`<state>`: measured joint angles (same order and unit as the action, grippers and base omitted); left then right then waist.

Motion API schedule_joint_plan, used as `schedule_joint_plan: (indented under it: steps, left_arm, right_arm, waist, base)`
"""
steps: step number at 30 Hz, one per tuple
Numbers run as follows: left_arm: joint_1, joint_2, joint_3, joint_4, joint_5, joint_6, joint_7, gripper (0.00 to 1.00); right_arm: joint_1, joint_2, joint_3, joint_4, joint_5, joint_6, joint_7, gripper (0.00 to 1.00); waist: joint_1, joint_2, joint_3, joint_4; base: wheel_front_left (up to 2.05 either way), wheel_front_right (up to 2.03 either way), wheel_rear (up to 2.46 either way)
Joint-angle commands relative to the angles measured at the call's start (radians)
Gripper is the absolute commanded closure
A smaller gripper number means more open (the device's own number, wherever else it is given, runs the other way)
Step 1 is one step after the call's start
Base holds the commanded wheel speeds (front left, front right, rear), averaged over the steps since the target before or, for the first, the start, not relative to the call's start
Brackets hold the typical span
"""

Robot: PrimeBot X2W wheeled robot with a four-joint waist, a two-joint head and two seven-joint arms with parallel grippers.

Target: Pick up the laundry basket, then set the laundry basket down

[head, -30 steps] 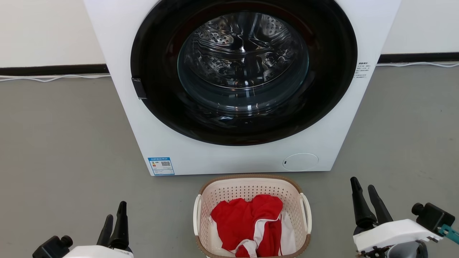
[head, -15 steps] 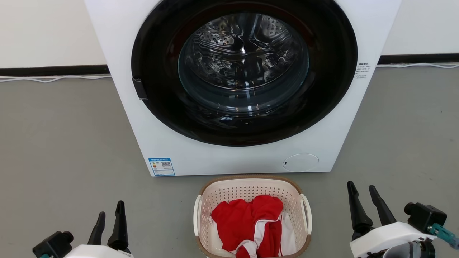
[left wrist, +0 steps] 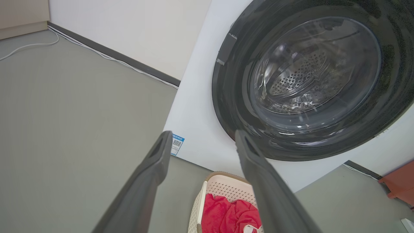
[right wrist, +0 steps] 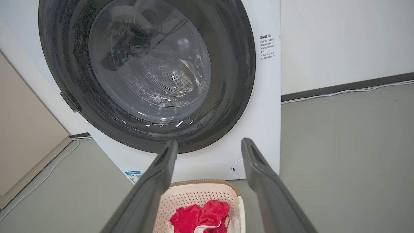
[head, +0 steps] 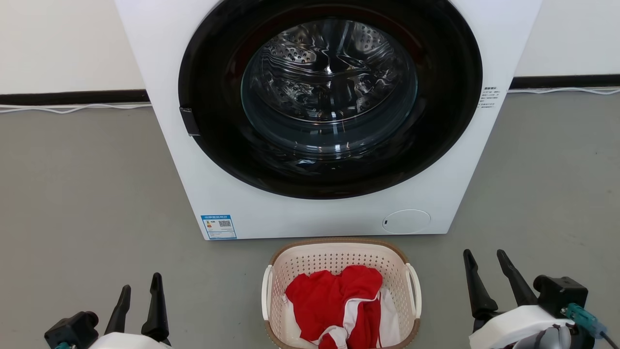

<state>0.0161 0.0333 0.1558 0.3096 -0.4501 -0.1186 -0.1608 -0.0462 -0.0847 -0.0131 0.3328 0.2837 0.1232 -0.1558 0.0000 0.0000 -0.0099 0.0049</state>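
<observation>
The laundry basket (head: 339, 241) stands on the grey floor just in front of the washing machine, cream and perforated with a brown rim. Red and white clothes (head: 334, 300) lie inside it. White loop handles (head: 265, 291) sit on both sides. My left gripper (head: 141, 282) hovers open to the basket's left, well apart from it. My right gripper (head: 483, 253) is open to its right, also apart. The left wrist view has the basket (left wrist: 226, 189) below the open left gripper (left wrist: 203, 133). In the right wrist view the basket (right wrist: 194, 197) lies under the open right gripper (right wrist: 209, 141).
The white washing machine (head: 310, 218) with its shut round glass door (head: 329, 82) rises right behind the basket. A white cable (head: 72, 106) runs along the dark baseboard. An orange-red object (left wrist: 401, 181) sits far right. A beige panel (right wrist: 26, 129) stands left of the machine.
Both grippers have turned somewhat in the head view. The camera has shifted slightly; the basket has stayed in place.
</observation>
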Motion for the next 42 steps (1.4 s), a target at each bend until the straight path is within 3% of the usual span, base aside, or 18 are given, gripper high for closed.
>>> schedule_joint_plan:
  steps: [1,30,42]
  left_arm:
    - [-0.009,0.013,0.027,-0.026,0.035,0.002,-0.016,0.0]
    - [0.005,0.017,0.062,-0.011,0.385,0.002,-0.101,0.0]
    - [0.005,0.017,0.063,-0.006,0.384,0.002,-0.101,0.0]
  right_arm:
    - [-0.047,-0.014,0.017,-0.022,-0.04,0.006,-0.021,0.0]
    - [-0.043,-0.018,0.023,-0.008,-0.44,0.007,-0.106,0.0]
    - [-0.04,-0.011,0.016,-0.004,-0.435,0.008,-0.106,0.0]
  waist:
    - [0.0,0.0,0.0,0.0]
    - [0.0,0.0,-0.006,-0.001]
    - [0.0,0.0,-0.005,-0.003]
  base:
    - [0.0,0.0,0.0]
    - [0.0,0.0,0.0]
    - [0.0,0.0,0.0]
